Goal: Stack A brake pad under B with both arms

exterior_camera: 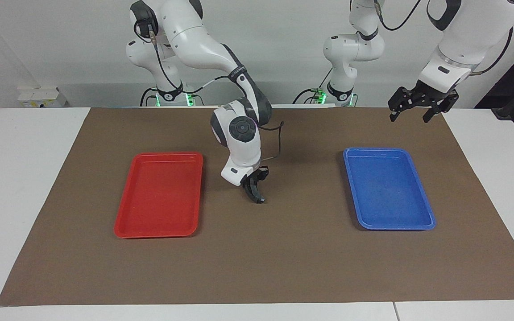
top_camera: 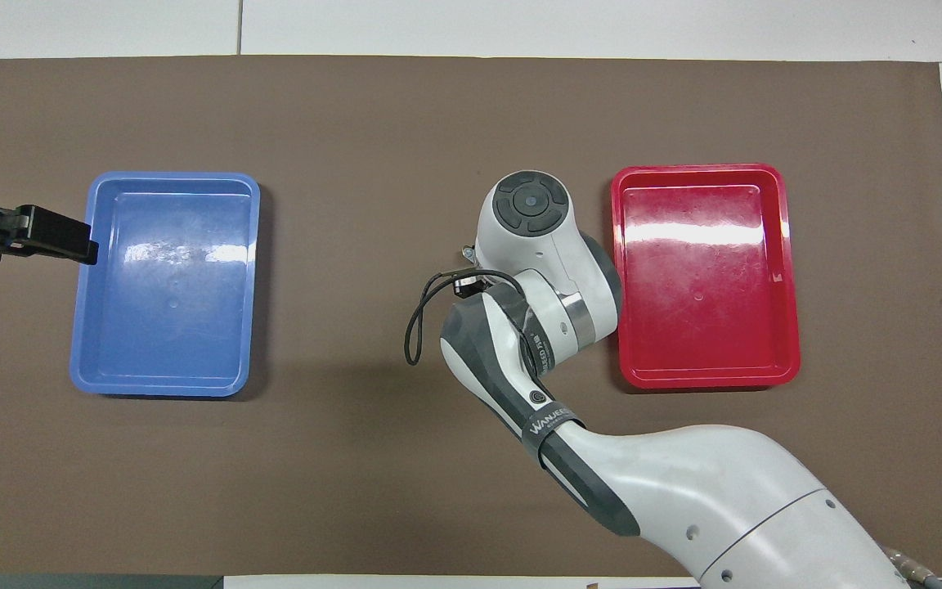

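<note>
1. Right hand (exterior_camera: 255, 192) sits low at mid-counter, its grip impossible to tell; a dark shape (exterior_camera: 259, 196) at its tips may be a brake pad. No other pad shows.
2. Left hand (exterior_camera: 420, 107) waits open high by the blue tray's outer edge.
3. Stacking likely calls for flat, aligned placement.

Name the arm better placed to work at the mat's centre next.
Right: the right gripper is low between the red tray and blue tray; the left gripper hangs high by the blue tray's edge.

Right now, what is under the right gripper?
Only brown mat shows around the right gripper, low between the red tray and blue tray. The gripper itself hides whatever lies beneath; overhead, the arm covers that spot.
</note>
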### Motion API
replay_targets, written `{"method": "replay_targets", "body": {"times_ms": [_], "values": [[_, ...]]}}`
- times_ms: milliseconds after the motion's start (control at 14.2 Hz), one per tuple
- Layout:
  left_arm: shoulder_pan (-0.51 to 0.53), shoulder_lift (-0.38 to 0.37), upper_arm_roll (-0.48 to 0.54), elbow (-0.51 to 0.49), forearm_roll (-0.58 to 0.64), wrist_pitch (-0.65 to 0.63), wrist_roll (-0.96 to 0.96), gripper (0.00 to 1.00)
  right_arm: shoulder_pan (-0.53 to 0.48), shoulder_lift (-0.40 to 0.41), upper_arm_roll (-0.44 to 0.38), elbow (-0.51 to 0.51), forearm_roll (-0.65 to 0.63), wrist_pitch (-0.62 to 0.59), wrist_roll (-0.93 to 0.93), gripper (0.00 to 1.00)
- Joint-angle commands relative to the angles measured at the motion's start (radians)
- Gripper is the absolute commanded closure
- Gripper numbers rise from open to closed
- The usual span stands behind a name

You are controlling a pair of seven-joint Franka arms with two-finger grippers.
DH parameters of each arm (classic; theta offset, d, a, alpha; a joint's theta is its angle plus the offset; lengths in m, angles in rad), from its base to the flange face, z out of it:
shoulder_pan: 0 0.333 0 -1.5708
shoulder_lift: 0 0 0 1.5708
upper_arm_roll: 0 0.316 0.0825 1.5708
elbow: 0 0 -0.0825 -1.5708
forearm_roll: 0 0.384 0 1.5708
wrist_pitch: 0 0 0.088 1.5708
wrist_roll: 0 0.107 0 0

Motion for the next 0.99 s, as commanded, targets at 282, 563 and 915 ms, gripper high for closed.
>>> {"method": "replay_targets", "body": {"times_ms": [282,563,915], "values": [[0.012,-0.005,-0.007,-0.021,-0.014,0.008,-0.010,0.00,0.013,-0.037,0.000,-0.037,0.014,0.000,0.030,0.66],[0.010,-0.005,-0.007,-0.022,-0.014,0.008,-0.010,0.00,0.008,-0.046,-0.002,-0.026,0.012,-0.005,0.034,0.00],[0.006,-0.005,-0.009,-0.023,-0.014,0.013,-0.026,0.00,-0.074,-0.157,-0.019,-0.023,-0.003,-0.047,0.028,0.00]]}}
